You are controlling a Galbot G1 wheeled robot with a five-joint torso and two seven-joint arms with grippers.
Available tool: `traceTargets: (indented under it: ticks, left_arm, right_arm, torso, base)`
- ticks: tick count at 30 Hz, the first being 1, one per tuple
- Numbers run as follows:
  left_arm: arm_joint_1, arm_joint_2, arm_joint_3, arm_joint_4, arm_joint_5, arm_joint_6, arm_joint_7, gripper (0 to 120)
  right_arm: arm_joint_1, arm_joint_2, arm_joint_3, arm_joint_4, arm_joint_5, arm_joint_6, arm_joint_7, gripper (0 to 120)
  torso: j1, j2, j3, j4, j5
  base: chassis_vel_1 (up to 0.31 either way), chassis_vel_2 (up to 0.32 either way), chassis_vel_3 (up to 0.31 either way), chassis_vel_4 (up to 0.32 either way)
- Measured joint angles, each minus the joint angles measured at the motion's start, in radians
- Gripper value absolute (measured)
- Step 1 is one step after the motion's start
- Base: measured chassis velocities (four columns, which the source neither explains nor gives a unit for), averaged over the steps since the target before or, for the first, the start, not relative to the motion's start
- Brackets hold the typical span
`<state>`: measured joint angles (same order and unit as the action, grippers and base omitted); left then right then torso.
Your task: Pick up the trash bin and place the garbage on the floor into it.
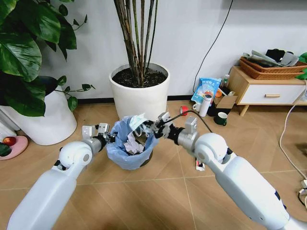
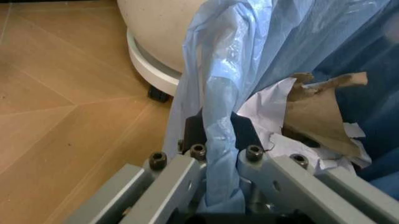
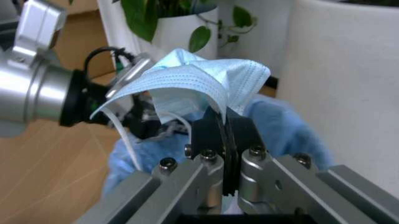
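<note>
- The right gripper point(image 3: 223, 122) is clamped on a light-blue face mask point(image 3: 187, 84), holding it just above the open mouth of the trash bin point(image 1: 128, 152).
- The left gripper point(image 2: 217, 140) pinches the bin's blue bag liner point(image 2: 215, 98) at the rim, on the robot's left side.
- The step in hand looks like dropping the mask in; the next move calls for opening the right fingers squarely over the opening.
- Crumpled white paper point(image 2: 265, 109) and a brown wrapper point(image 2: 318, 112) lie inside the bin.
- A roll of red tape point(image 1: 183, 110) lies on the floor beyond, near the white plant pot point(image 1: 140, 98).
</note>
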<state>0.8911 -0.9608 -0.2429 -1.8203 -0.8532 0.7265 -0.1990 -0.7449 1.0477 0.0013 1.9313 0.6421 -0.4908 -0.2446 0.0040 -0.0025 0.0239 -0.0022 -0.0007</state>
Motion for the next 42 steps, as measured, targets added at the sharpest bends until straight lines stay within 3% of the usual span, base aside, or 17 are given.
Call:
traceTargets:
  ticks: [4, 12, 18, 23, 27, 34, 42]
  left_arm:
    - [-0.005, -0.002, 0.002, 0.001, 0.000, 0.000, 0.000, 0]
    - [-0.006, 0.007, -0.003, -0.006, -0.001, 0.000, 0.000, 0]
    - [-0.004, 0.011, -0.009, -0.017, -0.004, 0.000, 0.001, 0]
    - [-0.004, 0.011, -0.013, -0.019, -0.004, 0.000, 0.002, 0]
    - [0.000, 0.011, -0.023, -0.016, -0.004, 0.000, 0.004, 0]
    - [0.014, 0.011, -0.040, -0.011, -0.001, -0.002, 0.008, 0]
    - [0.023, 0.006, -0.049, -0.009, 0.002, -0.004, 0.014, 0]
  right_arm:
    - [0.019, 0.012, -0.046, 0.003, -0.011, -0.013, 0.004, 5]
    - [0.040, 0.056, -0.115, -0.006, -0.019, -0.037, 0.036, 36]
    - [0.034, 0.058, -0.119, -0.019, -0.029, -0.037, 0.045, 61]
    - [0.033, 0.065, -0.117, -0.020, -0.029, -0.036, 0.054, 74]
    - [0.037, 0.101, -0.105, -0.018, -0.027, -0.028, 0.084, 94]
    - [0.039, 0.126, -0.010, -0.012, 0.013, -0.027, 0.171, 100]
    - [0.039, 0.086, 0.050, -0.014, 0.058, -0.038, 0.188, 100]
  torso:
    - [0.000, 0.000, 0.000, 0.0000, -0.0002]
    - [0.000, 0.000, 0.000, 0.0001, -0.0003]
    - [0.000, 0.000, 0.000, -0.0001, -0.0003]
    - [0.000, 0.000, 0.000, -0.0001, -0.0002]
    - [0.000, 0.000, 0.000, 0.0000, -0.0001]
    - [0.000, 0.000, 0.000, 0.0002, -0.0001]
    - [0.000, 0.000, 0.000, -0.0003, 0.0000]
  base:
    - [0.000, 0.000, 0.000, 0.000]
    - [0.000, 0.000, 0.000, 0.000]
    - [0.000, 0.000, 0.000, 0.000]
    - [0.000, 0.000, 0.000, 0.000]
    - [0.000, 0.000, 0.000, 0.000]
    - [0.000, 0.000, 0.000, 0.000]
    - [0.000, 0.000, 0.000, 0.000]
